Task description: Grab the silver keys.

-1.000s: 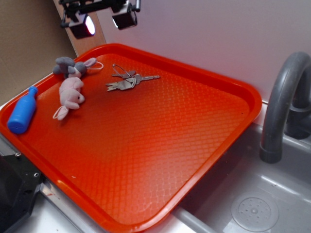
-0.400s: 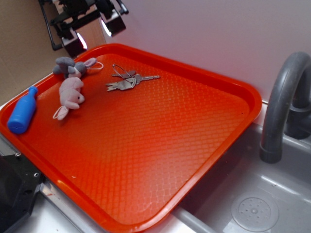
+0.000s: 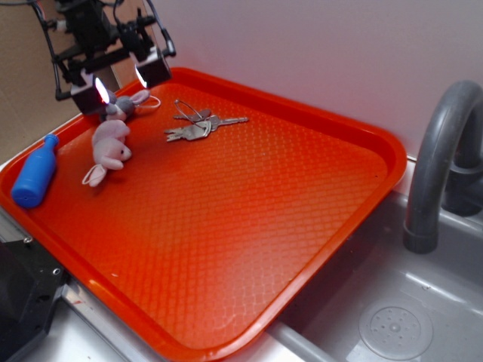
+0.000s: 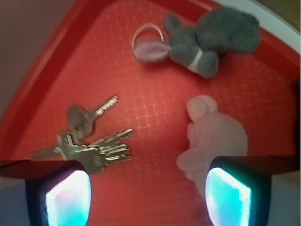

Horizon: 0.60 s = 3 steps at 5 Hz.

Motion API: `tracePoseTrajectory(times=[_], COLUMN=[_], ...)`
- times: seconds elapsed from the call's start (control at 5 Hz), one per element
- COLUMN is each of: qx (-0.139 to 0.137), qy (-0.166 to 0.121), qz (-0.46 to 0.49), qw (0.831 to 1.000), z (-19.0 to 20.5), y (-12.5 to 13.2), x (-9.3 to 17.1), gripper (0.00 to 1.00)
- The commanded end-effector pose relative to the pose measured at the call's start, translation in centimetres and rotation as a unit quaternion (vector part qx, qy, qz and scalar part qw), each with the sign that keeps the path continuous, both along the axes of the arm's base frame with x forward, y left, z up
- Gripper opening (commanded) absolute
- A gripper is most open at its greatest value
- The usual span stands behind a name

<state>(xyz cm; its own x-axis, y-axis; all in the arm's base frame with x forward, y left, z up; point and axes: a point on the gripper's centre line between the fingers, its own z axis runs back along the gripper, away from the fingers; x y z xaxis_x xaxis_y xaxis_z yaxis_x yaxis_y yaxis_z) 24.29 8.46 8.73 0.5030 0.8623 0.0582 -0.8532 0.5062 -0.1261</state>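
Note:
The silver keys (image 3: pixel 198 124) lie on the red tray (image 3: pixel 249 226) near its far edge; in the wrist view they (image 4: pixel 91 141) sit at the left, just ahead of the left finger. My gripper (image 3: pixel 121 79) hovers open and empty above the tray's far left corner, over the plush toy, left of the keys. In the wrist view the gripper (image 4: pixel 148 195) has its glowing pads (image 4: pixel 68 197) wide apart with bare tray between them.
A pink and grey plush toy (image 3: pixel 112 132) lies left of the keys, but right of them in the wrist view (image 4: pixel 214 136). A blue toy bottle (image 3: pixel 34 173) lies at the tray's left edge. A grey faucet (image 3: pixel 441 166) and sink (image 3: pixel 392 324) are to the right.
The gripper has moved left and down, from above the tray's far edge to low over the plush toy. The keys and toys have not moved.

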Motion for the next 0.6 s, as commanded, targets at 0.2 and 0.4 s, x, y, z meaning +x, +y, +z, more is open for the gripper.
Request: tracePoseTrajectory(times=[0.2, 0.4], qx=[-0.02, -0.015], qy=[-0.035, -0.027], qz=[-0.051, -0.055], qw=[0.998, 0.998], z=[-1.0, -2.5], y=[-2.4, -2.7], x=[4.5, 5.9], gripper=[1.0, 1.0])
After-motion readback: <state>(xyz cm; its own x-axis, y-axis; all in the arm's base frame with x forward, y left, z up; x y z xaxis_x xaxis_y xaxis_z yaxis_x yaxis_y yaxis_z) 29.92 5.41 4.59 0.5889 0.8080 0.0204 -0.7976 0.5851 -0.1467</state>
